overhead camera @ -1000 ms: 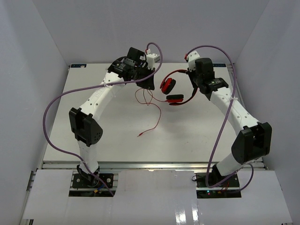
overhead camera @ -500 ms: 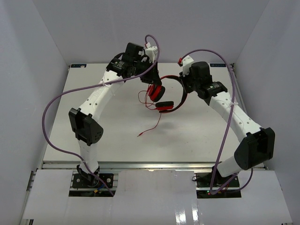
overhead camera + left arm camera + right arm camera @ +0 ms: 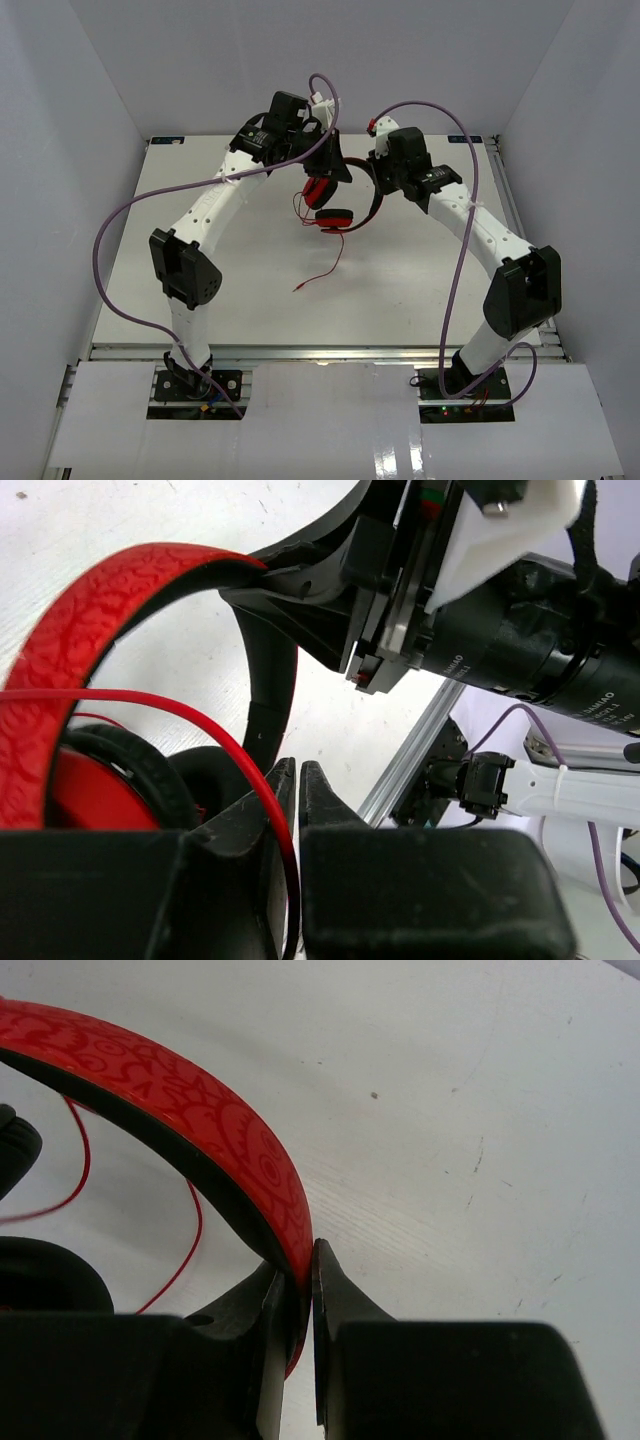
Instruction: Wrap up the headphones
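The red headphones (image 3: 335, 218) hang above the table's far middle, cups down. My right gripper (image 3: 378, 180) is shut on the red headband (image 3: 200, 1120), which is pinched between its fingertips (image 3: 308, 1250). Just left of it, my left gripper (image 3: 322, 172) sits over the upper cup. In the left wrist view its jaws (image 3: 296, 765) stand almost together, with the thin red cord (image 3: 230, 742) running down into the narrow gap. The headband (image 3: 90, 650) and a black ear pad (image 3: 110, 770) fill that view's left. The loose cord (image 3: 335, 255) trails down to the table.
The white table (image 3: 420, 280) is walled on three sides by white panels. Purple cables (image 3: 120, 220) loop from both arms. The right wrist's housing (image 3: 420, 580) hangs very close in front of the left gripper. An aluminium rail (image 3: 330, 352) runs along the near edge.
My right arm has carried the headphones leftward, up against the left gripper. The left wrist has turned over the upper cup, and the cord's loop has drawn in.
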Available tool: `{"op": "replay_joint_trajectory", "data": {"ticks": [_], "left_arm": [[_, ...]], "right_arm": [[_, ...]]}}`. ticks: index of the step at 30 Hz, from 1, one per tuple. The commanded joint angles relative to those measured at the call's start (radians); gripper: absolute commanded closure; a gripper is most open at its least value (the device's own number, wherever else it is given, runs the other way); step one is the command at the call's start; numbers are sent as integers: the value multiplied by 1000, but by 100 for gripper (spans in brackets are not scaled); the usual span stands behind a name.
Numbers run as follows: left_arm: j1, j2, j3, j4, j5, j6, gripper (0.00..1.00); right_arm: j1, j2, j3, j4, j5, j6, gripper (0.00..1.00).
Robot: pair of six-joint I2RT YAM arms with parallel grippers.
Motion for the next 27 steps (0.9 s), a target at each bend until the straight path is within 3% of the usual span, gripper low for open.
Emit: {"op": "replay_joint_trajectory", "data": {"ticks": [1, 6, 14, 19, 27], "left_arm": [[-3, -131, -36, -38, -71, 31, 80], [-3, -124, -102, -29, -9, 22, 77], [-4, -49, -65, 20, 44, -37, 74], [-7, 8, 53, 64, 5, -109, 74], [-45, 36, 74, 119, -91, -169, 72]], "right_arm": [[-30, -20, 89, 91, 16, 82, 92], [-41, -5, 132, 96, -8, 102, 92], [-39, 19, 191, 101, -60, 168, 92], [-35, 40, 187, 106, -125, 260, 92], [-29, 105, 243, 124, -185, 438, 92]]}}
